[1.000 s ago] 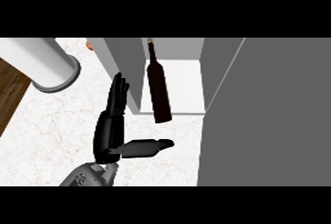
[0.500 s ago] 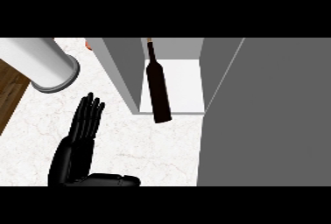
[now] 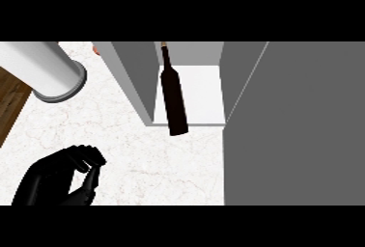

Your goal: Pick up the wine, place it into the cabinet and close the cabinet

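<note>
Head view, places taken from the cabinet (image 3: 135, 82). Wine (image 3: 173, 96): dark bottle, inside the open cabinet on its pale floor, neck toward the back, base projecting slightly past the front edge; no hand touches it. Cabinet door (image 3: 299, 125): grey panel to the cabinet's right, swung open. Left hand (image 3: 61, 176): low on the marble worktop (image 3: 143, 159), well to the cabinet's front-left, fingers curled, grasping nothing. Right hand: not visible. White cylinder (image 3: 43, 67): left of the cabinet. Status, as judged: placing done; closing the door remains.
</note>
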Available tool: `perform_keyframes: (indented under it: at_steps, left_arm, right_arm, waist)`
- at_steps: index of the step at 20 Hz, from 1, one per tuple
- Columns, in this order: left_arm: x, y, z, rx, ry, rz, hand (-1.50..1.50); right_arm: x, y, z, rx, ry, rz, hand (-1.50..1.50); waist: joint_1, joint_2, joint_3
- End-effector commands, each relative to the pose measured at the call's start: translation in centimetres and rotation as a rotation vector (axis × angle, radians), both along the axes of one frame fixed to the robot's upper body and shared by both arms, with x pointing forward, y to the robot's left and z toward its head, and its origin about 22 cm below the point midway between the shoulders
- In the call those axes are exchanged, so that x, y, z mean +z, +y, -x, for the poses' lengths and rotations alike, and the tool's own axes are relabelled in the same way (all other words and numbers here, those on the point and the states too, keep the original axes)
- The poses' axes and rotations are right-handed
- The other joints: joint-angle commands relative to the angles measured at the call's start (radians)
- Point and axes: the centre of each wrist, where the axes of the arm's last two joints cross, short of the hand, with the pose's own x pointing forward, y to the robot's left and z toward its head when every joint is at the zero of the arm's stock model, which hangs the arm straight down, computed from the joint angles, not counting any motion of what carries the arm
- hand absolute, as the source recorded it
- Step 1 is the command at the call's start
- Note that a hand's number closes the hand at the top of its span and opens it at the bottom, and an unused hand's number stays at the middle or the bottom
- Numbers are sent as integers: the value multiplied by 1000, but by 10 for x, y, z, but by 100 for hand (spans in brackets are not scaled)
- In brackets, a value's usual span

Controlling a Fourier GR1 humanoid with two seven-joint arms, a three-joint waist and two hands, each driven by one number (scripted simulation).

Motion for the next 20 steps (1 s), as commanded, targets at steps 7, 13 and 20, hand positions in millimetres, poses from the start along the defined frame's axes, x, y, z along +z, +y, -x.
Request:
perform_keyframes:
  at_steps: [7,13,20]
  left_arm:
    - [-4,43,16,-23,6,-1,150]
    - [-5,62,21,-23,-11,-16,150]
    - [-6,75,18,-31,20,-9,150]
  right_arm:
    - [21,13,18,150,5,-127,150]
    - [27,35,-3,282,-5,-110,150]
    - [45,78,-14,370,-60,-139,150]
  waist:
    - [9,1,0]
    - [23,4,0]
    - [20,4,-1]
